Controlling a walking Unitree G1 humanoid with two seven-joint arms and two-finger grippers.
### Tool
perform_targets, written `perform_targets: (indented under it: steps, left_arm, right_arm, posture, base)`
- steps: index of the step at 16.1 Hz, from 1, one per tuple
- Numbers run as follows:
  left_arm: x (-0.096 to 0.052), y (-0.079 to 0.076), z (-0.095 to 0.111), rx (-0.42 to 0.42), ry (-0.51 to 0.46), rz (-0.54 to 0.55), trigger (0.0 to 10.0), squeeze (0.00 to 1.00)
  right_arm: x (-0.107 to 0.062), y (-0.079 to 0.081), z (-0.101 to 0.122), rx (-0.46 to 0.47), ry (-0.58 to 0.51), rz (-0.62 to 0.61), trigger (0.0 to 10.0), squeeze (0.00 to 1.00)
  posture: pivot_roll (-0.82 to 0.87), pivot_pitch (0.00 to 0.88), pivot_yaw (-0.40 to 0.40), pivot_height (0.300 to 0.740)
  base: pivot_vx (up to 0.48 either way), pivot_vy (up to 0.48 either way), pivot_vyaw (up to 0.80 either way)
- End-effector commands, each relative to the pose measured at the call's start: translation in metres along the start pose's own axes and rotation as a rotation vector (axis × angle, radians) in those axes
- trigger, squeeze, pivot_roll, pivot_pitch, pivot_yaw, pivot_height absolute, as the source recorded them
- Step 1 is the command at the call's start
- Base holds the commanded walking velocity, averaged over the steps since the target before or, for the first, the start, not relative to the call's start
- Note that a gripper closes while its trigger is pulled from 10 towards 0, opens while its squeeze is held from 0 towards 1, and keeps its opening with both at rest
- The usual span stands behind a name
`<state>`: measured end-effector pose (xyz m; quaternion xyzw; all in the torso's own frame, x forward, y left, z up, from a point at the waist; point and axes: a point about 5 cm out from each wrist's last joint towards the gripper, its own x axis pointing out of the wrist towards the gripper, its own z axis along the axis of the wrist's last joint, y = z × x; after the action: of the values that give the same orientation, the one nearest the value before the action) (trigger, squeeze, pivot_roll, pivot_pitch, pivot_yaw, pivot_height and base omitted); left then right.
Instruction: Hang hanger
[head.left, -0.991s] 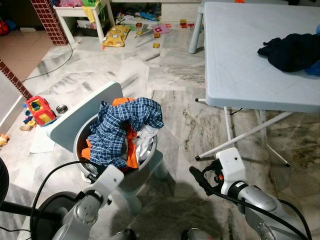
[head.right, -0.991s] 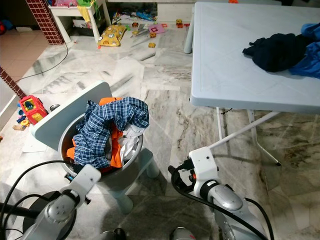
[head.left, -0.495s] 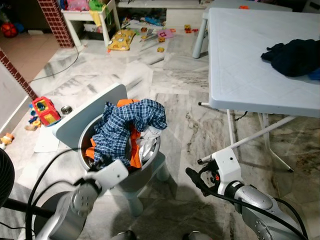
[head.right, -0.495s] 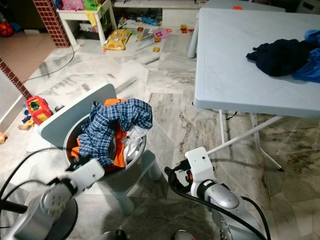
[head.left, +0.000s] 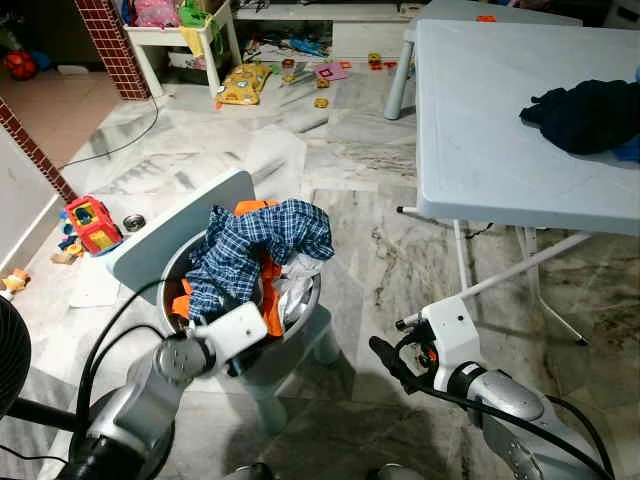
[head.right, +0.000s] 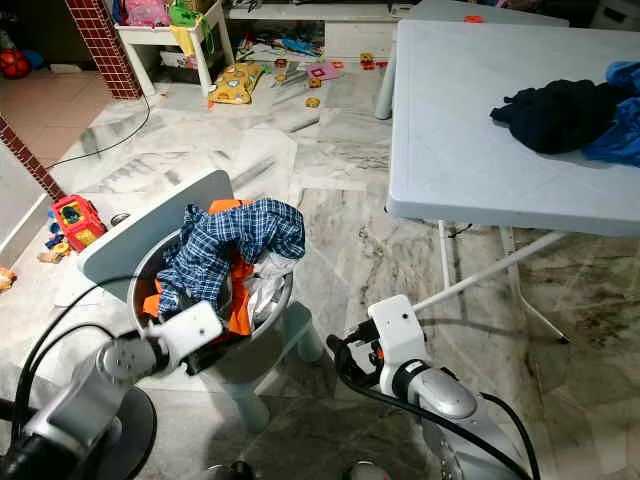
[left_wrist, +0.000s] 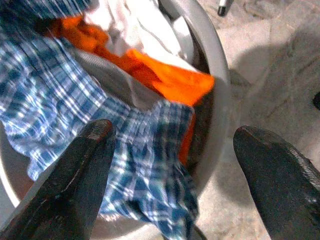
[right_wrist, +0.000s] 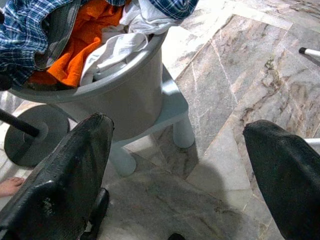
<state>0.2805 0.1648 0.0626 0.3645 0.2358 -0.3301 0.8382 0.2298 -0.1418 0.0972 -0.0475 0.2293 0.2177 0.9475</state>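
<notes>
The left gripper (left_wrist: 170, 165) hangs with its two black fingers spread wide just over the near rim of the grey laundry basin (head.left: 302, 310), above a blue plaid shirt (head.left: 250, 250) heaped on orange cloth (left_wrist: 165, 75) and a white garment (head.left: 290, 275). The basin sits on a pale blue child's chair (head.left: 170, 235). The right gripper (right_wrist: 175, 170) hovers well above the marble floor (head.left: 360, 220), fingers also wide apart. Any hanger may lie buried in the laundry; I cannot tell. A dark garment (head.left: 585, 110) lies on the folding table (head.left: 480, 130).
</notes>
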Motion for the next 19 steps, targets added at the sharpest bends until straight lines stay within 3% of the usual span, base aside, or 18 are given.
perform_targets:
  steps: [1,4,5,6,8,9,12,17,18,19]
  left_arm:
    - [-0.001,0.001,-0.01,-0.029,0.052,-0.068,10.0,1.0]
    - [-0.001,0.005,-0.012,-0.011,0.072,-0.121,10.0,1.0]
    - [-0.001,0.006,-0.013,-0.009,0.082,-0.154,10.0,0.54]
    - [-0.002,0.009,-0.013,-0.004,0.091,-0.179,10.0,0.27]
    - [-0.002,0.013,-0.011,-0.003,0.091,-0.176,10.0,0.27]
    - [0.0,0.017,-0.01,0.002,0.094,-0.174,10.0,0.0]
    - [0.0,0.029,-0.009,0.053,0.107,-0.145,10.0,0.0]
    - [0.01,0.025,-0.014,0.046,0.117,-0.187,10.0,0.0]
    - [0.014,0.024,-0.017,0.039,0.123,-0.204,4.5,0.0]
    - [0.014,0.024,-0.017,0.041,0.123,-0.207,1.9,0.0]
  right_arm:
    - [0.001,0.001,-0.003,0.0,0.012,0.0,10.0,0.0]
    - [0.002,0.003,-0.003,0.0,0.011,0.006,10.0,0.0]
    - [0.003,0.004,-0.003,-0.002,0.01,0.01,10.0,0.0]
    - [0.003,0.004,-0.003,-0.003,0.01,0.011,10.0,0.0]
    - [0.003,0.004,-0.003,-0.003,0.01,0.011,10.0,0.0]
    - [0.004,0.003,-0.003,-0.004,0.009,0.009,10.0,0.0]
    - [0.004,0.005,-0.005,0.0,0.009,0.01,10.0,0.0]
    - [0.004,0.006,-0.005,0.002,0.009,0.01,10.0,0.0]
    - [0.003,0.006,-0.005,0.001,0.01,0.009,10.0,0.0]
    - [0.003,0.006,-0.005,0.002,0.011,0.008,10.0,0.0]
  posture:
    - [-0.21,0.12,0.049,0.74]
    - [-0.21,0.12,0.05,0.74]
    - [-0.21,0.12,0.049,0.74]
    - [-0.21,0.119,0.051,0.74]
    - [-0.21,0.119,0.054,0.74]
    - [-0.21,0.117,0.057,0.74]
    - [-0.2,0.115,0.059,0.74]
    - [-0.21,0.119,0.059,0.74]
    - [-0.22,0.121,0.059,0.74]
    - [-0.22,0.122,0.06,0.74]
  base:
    - [0.0,0.0,0.0]
    - [0.0,0.0,0.0]
    - [0.0,0.0,0.0]
    - [0.0,0.0,0.0]
    - [0.0,0.0,0.0]
    - [0.0,0.0,0.0]
    - [0.0,0.0,0.0]
    - [0.0,0.0,0.0]
    - [0.0,0.0,0.0]
    - [0.0,0.0,0.0]
